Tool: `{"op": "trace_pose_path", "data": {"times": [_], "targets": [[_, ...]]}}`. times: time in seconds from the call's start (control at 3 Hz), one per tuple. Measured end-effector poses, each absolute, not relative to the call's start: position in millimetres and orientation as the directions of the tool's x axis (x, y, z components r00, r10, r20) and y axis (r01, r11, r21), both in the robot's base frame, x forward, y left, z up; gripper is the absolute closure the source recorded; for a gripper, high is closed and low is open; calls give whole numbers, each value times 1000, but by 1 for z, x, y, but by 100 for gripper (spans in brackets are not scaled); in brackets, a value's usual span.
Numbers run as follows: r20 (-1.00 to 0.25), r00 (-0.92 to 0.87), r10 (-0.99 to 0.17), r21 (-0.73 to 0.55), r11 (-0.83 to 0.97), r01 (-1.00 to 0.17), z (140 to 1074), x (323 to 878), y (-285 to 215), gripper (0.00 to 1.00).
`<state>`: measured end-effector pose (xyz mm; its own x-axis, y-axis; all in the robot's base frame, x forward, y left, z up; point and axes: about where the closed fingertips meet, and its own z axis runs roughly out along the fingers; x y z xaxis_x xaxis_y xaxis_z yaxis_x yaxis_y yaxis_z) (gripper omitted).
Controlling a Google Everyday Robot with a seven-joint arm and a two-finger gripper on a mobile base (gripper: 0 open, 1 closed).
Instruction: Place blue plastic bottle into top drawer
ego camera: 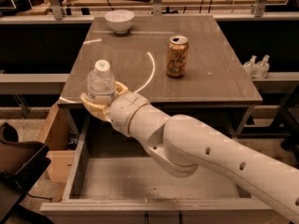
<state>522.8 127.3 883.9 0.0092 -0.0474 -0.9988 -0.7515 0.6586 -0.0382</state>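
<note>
Starting at the far left, a dark bulky object (18,160) can be seen low down, well to the left of and below the gripper; what it is can't be told. Just right of it, a wooden box (55,143) is tucked under the table edge, also below and left of the gripper. The gripper (103,101) itself is parked at the front-left corner of the grey table (215,73), and it's clamped on the blue plastic bottle (101,82): the tan fingers (91,107) are wrapped round the bottle's lower part, one on each side. The bottle is held upright, white cap on top, right at the table's front edge; whether its base touches the tabletop can't be made out. A white bowl (119,21) is set well behind the gripper, near the table's far edge. Below the gripper and to its right, the top drawer (75,162) is pulled out, plain grey inside, and the white arm (210,153) is stretched across above it. Further right of the gripper, a gold soda can (177,56) is stood upright on the table, well apart from the bottle. Way off to the right, past the table edge, two small clear bottles (257,66) are parked side by side.
</note>
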Motion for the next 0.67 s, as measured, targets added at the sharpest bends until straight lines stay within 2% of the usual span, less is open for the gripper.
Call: {"op": "trace_pose_path", "data": {"times": [0.67], "targets": [[-999,9,-48,-38,659,-751,884,523,127,100]]}}
